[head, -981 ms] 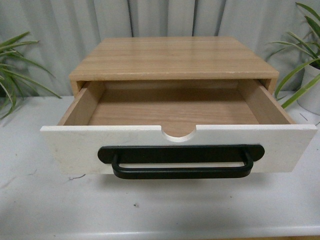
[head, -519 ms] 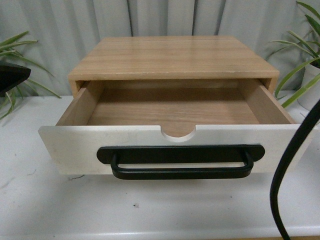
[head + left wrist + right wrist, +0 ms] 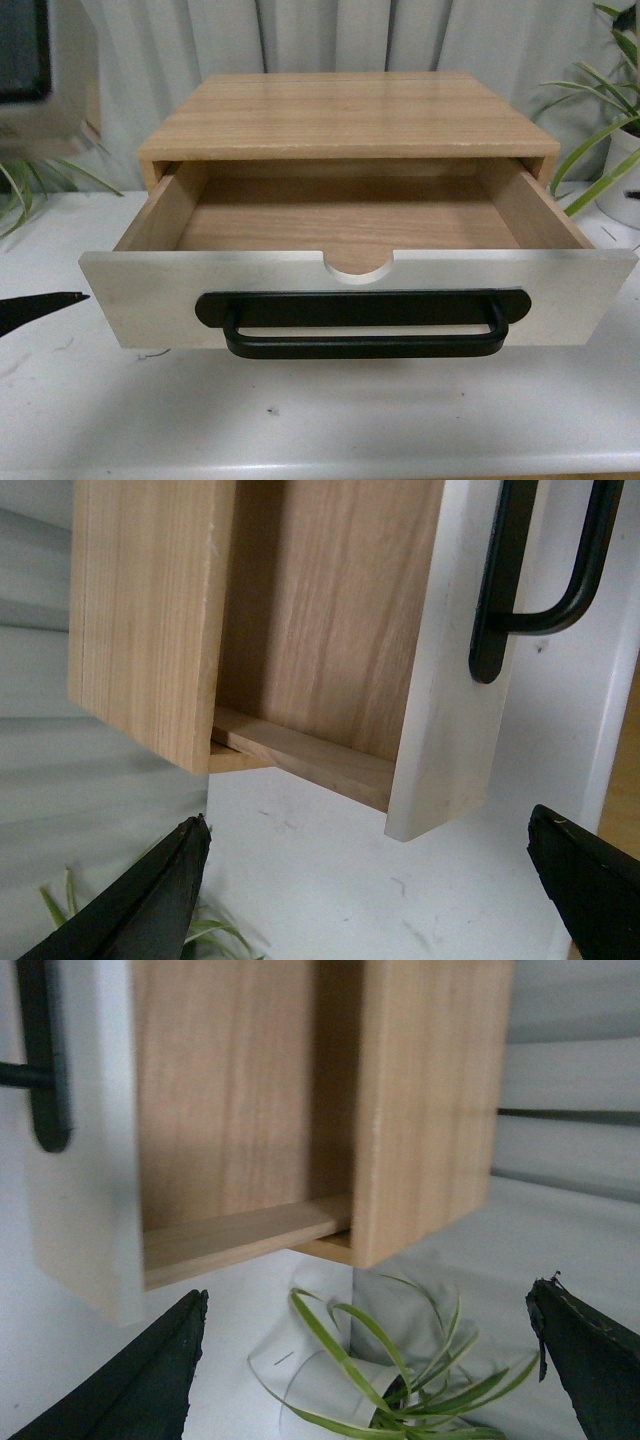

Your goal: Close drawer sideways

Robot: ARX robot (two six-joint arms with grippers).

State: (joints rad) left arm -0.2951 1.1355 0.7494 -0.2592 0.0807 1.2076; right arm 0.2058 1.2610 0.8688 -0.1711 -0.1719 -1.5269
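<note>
Left wrist view, right wrist view: jaws gape wide beside the pulled-out drawer (image 3: 440, 710).

My left hand (image 3: 368, 825) is spread wide and holds nothing. My right hand (image 3: 368, 1295) is spread just as wide, also empty.

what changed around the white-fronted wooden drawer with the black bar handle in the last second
A black fingertip, likely of the left gripper, has come in at the left edge beside the white-fronted wooden drawer, with a blurred grey block above it. The black cable seen briefly on the right is gone. The drawer stayed open, untouched.
</note>
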